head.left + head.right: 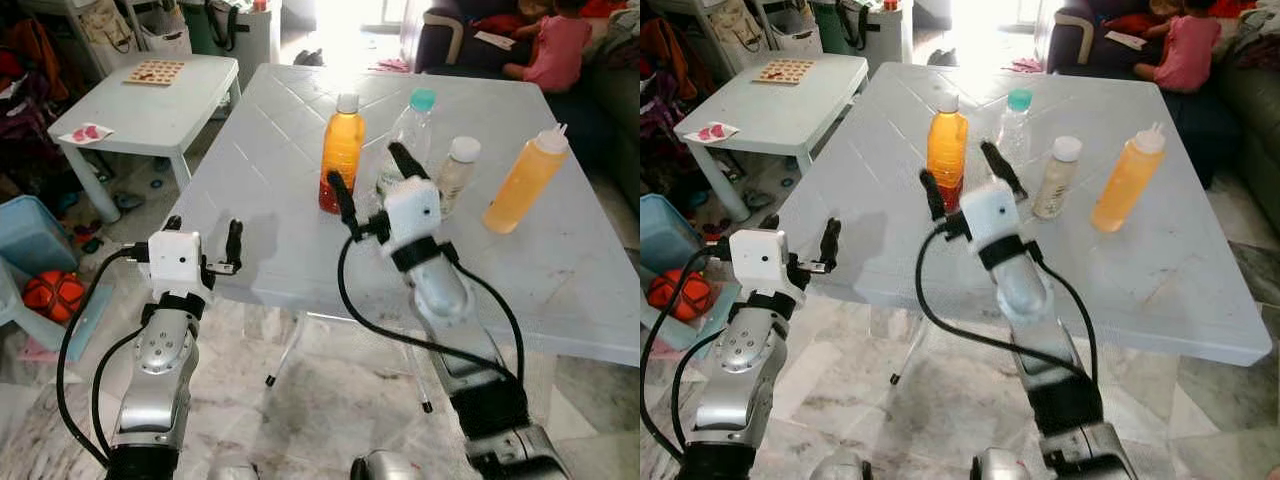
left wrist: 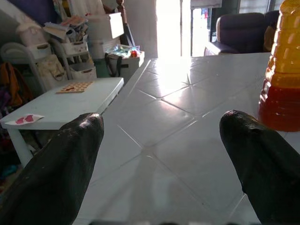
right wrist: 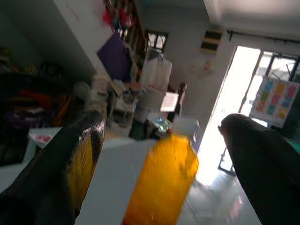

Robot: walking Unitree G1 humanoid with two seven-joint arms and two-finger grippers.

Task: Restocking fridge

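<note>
Several bottles stand on the white table (image 1: 560,270). An orange juice bottle (image 1: 341,152) with a white cap and a red base is leftmost. To the right of it are a clear bottle (image 1: 413,128) with a teal cap, a small pale bottle (image 1: 455,173) and an orange squeeze bottle (image 1: 527,181). My right gripper (image 1: 372,178) is open and raised over the table, its fingers just before the juice bottle (image 3: 161,180) and the clear one. My left gripper (image 1: 203,240) is open at the table's near left edge, with the juice bottle's base (image 2: 281,89) to one side.
A smaller white side table (image 1: 150,95) with a board on it stands at the left. A blue bin (image 1: 30,235) and an orange ball (image 1: 55,295) lie on the floor beside it. A person in pink (image 1: 555,45) sits on a dark sofa behind the table.
</note>
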